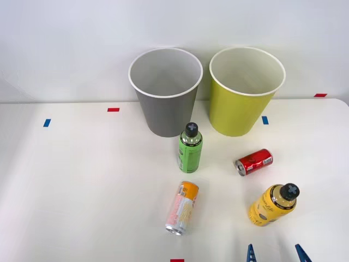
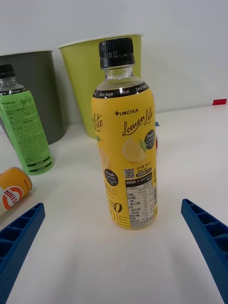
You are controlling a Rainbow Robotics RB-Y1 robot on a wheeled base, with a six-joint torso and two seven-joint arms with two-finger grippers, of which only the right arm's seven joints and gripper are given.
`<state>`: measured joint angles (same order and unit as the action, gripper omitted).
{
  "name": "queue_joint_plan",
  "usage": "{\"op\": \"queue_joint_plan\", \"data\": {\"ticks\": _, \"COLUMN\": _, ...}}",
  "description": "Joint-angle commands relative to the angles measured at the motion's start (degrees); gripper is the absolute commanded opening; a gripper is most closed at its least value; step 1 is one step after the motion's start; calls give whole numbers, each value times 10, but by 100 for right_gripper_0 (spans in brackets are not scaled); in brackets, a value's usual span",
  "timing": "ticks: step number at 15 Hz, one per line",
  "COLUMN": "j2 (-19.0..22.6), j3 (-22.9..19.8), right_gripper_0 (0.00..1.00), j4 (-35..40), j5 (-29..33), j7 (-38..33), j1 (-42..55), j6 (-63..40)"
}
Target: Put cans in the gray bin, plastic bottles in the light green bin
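Resting on a white table (image 1: 82, 191) at twelve o'clock, side by side and upright: the gray bin (image 1: 165, 93) toward eleven, the light green bin (image 1: 246, 91) toward one, rims close but apart. Gaped upward with pale insides; showed nothing within from the front view. Appeared again in the wrist view, gray bin (image 2: 40, 90) and light green bin (image 2: 83, 85) both behind the bottles.

Stood upright just in front of the gray bin, near the table's centre: the green-labelled bottle (image 1: 190, 148), black cap on, also seen in the wrist view (image 2: 23, 126). Stood upright at four o'clock: the yellow-labelled bottle (image 1: 272, 203), black cap on, lemon label facing the wrist camera (image 2: 126, 147).

Lay on its side at six o'clock: the slim orange-and-cream can (image 1: 182, 208), silver end toward the near edge; poked into the wrist view too (image 2: 12, 192). Lay on its side at three o'clock, between the light green bin and the yellow-labelled bottle: the short red can (image 1: 254, 162), well apart from both.

Hovered at five o'clock by the near edge: the right gripper (image 1: 275, 254), blue fingers (image 2: 19, 237) spread wide, clamped on nothing, flanking the yellow-labelled bottle without touching it.

Dotted around the table: small red and blue tape marks (image 1: 113, 109).
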<state>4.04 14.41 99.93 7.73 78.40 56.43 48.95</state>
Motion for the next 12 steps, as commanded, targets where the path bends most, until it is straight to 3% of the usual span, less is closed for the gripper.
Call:
{"op": "queue_joint_plan", "data": {"ticks": 1, "j2": 0, "j3": 0, "right_gripper_0": 100, "j4": 0, "j5": 0, "j7": 0, "j1": 0, "j6": 0}}
{"op": "queue_joint_plan", "data": {"ticks": 6, "j2": 5, "j3": 2, "right_gripper_0": 100, "j4": -28, "j5": -1, "j7": -2, "j1": -13, "j6": -12}}
{"op": "queue_joint_plan", "data": {"ticks": 9, "j2": 38, "j3": 28, "right_gripper_0": 100, "j4": -3, "j5": -14, "j7": 0, "j1": -16, "j6": -12}}
{"op": "queue_joint_plan", "data": {"ticks": 12, "j2": 68, "j3": 37, "right_gripper_0": 100, "j4": 18, "j5": -66, "j7": 10, "j1": -27, "j6": -11}}
